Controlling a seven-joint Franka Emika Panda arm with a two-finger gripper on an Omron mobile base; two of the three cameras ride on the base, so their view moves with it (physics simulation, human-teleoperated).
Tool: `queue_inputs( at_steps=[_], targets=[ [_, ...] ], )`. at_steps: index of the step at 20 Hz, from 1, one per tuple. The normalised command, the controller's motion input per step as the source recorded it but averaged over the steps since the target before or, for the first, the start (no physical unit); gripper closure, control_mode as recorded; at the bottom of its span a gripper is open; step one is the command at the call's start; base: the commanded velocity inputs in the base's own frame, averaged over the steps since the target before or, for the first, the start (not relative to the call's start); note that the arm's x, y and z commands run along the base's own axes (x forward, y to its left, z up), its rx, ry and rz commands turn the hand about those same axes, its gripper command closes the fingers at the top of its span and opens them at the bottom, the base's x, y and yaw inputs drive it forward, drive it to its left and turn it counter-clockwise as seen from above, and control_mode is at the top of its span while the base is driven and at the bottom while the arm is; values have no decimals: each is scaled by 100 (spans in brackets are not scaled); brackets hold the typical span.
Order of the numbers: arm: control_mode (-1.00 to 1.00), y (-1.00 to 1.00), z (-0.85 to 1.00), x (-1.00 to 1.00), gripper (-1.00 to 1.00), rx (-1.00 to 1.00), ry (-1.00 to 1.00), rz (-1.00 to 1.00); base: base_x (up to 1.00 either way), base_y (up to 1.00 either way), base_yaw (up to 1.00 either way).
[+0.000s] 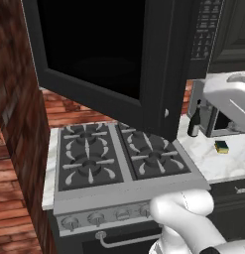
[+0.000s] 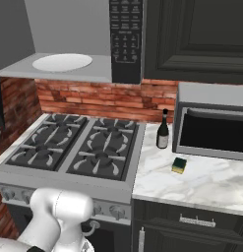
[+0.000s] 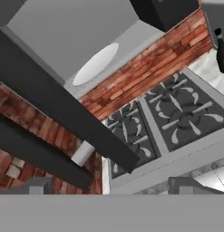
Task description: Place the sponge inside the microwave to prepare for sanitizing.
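Resting on counter: sponge [image 2: 179, 165] | microwave [image 2: 64, 66] plate visible from right | hand [image 3: 109, 186] spread

The microwave [image 2: 126, 39] hung above the stove [image 2: 76, 147], its door [image 1: 99, 54] swung wide open to the left and a round plate [image 2: 62, 62] lying on its cavity floor. To the right of the stove, on the counter [image 2: 211, 182], the sponge [image 2: 179, 165] lay in front of a bottle [image 2: 163, 130] and a small oven box [image 2: 211, 123]. The bottle stood between the stove and that box, near the brick wall [image 2: 103, 101] behind.
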Motion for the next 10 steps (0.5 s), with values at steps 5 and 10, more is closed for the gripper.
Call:
queue_inputs(
  at_steps=[5,10],
  targets=[
    [-100,-27,0,13,-100,33,3,20,0,0,0],
    [-100,-13,-8,45,-100,35,18,6,0,0,0]
  ],
)
